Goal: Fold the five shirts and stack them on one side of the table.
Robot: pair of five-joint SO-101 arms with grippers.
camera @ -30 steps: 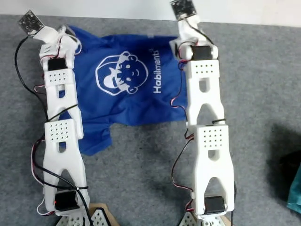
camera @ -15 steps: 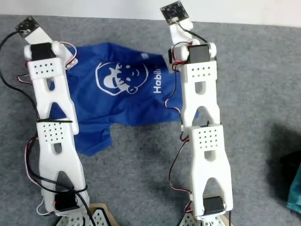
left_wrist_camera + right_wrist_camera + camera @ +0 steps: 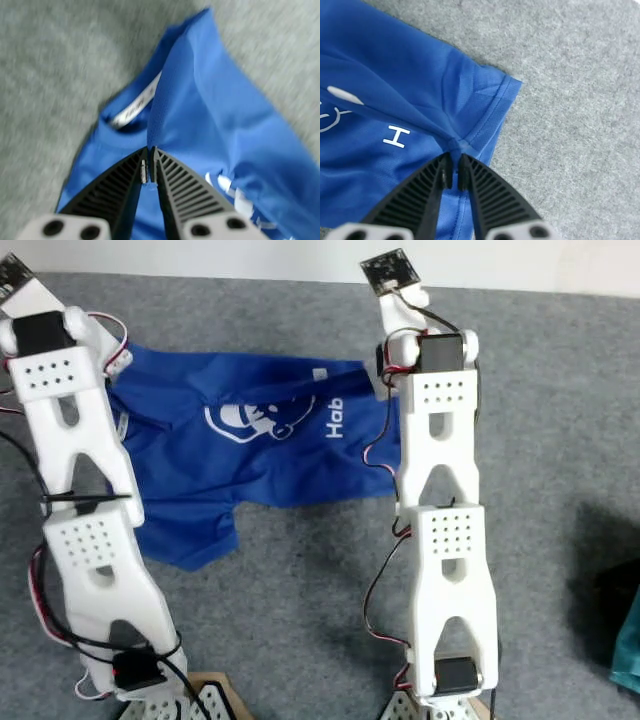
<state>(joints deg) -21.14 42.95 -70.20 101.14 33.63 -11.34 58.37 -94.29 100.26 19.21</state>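
Shirt (image 3: 260,465) — pinched in left hand (image 3: 150,154), right hand (image 3: 454,161).

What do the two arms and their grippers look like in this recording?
The left arm and right arm are white plastic links with grids of small holes, black motors at the joints, and thin red and black wires alongside. The left gripper and right gripper have black ribbed fingers.
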